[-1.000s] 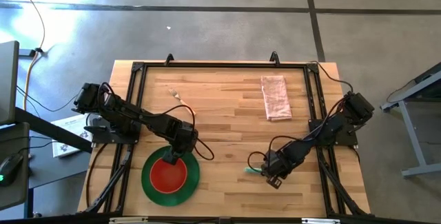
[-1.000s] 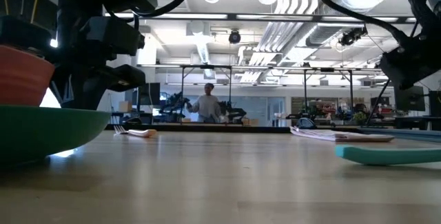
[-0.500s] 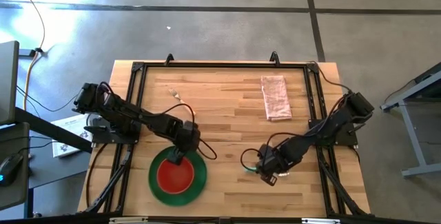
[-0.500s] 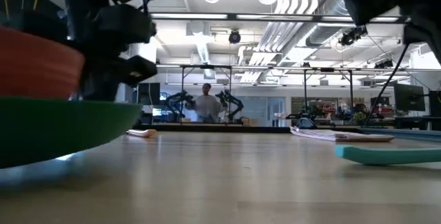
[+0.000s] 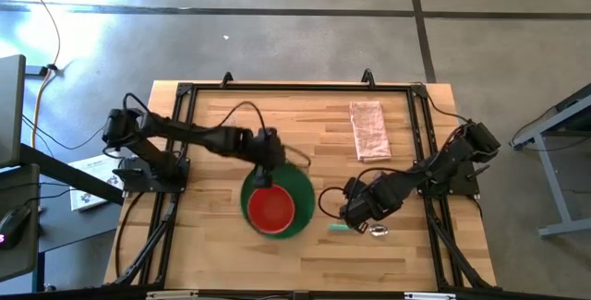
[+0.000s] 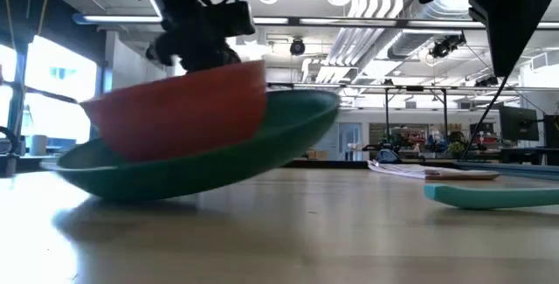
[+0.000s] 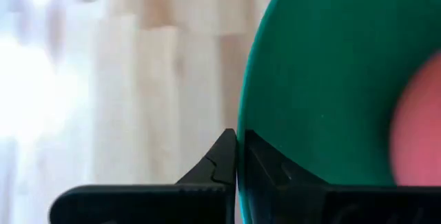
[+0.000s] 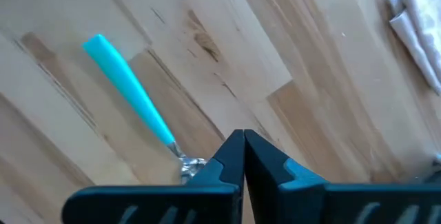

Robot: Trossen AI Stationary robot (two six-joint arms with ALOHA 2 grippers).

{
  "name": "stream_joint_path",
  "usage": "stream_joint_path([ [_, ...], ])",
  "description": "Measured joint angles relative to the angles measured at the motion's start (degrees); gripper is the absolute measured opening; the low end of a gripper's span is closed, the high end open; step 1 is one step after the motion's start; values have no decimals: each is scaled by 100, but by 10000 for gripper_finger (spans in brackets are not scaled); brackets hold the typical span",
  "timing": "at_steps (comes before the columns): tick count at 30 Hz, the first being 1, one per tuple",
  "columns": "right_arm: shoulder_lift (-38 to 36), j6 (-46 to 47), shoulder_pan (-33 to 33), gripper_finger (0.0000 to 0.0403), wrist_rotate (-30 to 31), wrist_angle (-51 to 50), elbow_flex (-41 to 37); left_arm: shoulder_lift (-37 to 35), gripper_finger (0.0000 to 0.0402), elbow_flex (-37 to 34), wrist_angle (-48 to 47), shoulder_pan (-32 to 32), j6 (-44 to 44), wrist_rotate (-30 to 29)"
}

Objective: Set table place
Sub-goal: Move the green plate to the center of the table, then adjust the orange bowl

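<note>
Butcher-block planks of light wood, framed by a black rail, make up the worktop (image 5: 305, 138) where the place is being laid. Near its middle the left gripper (image 5: 265, 176) has its fingers (image 7: 224, 162) closed thin on the rim of a round green plate (image 5: 294, 187), which carries an orange-red bowl (image 5: 271, 210). Just to the right, the right gripper (image 5: 354, 213) hangs over a spoon with a turquoise handle (image 5: 346, 229); its fingers (image 8: 238, 156) are pressed together with nothing between them. A folded pinkish cloth (image 5: 367, 130) lies well apart toward the far edge, and a small pale utensil (image 5: 234, 125) lies far left.

The main risk, to my judgement, is the bowl: the plate is pinched at one edge only and tips visibly, so the bowl could slide off or the plate twist out of the pinch. The plate's right rim is also near the right arm and the spoon, and a wider swing could knock either.

Only the low view shows the tilt, with the plate (image 6: 201, 157) raised on one side and the bowl (image 6: 179, 109) leaning; from above it looks flat. The left wrist view alone shows the pinch on the rim (image 7: 241, 114). The right wrist view shows the spoon (image 8: 134, 100) lying free on the wood, its bowl end at the fingertips.
</note>
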Motion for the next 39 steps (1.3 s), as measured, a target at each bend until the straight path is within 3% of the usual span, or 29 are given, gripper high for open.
stream_joint_path([
  [3,0,-11,-36,0,2,-59,0,181,1,154,71,361,88,39],
  [8,0,-9,-63,0,43,-90,0,848,1,460,97,737,320,615],
  [17,0,6,-61,0,42,-119,-2,2214,1,1396,31,741,714,1565],
  [21,0,6,-61,0,46,-131,-2,2397,1,1915,-100,741,933,1517],
  [26,0,-7,-61,0,46,-140,-3,2408,29,2446,-439,747,1320,981],
  [31,0,-8,-61,0,103,-165,-4,2406,60,2497,-591,800,1467,700],
  [39,0,-9,-61,0,152,-182,-4,2592,19,2431,-673,837,1447,830],
])
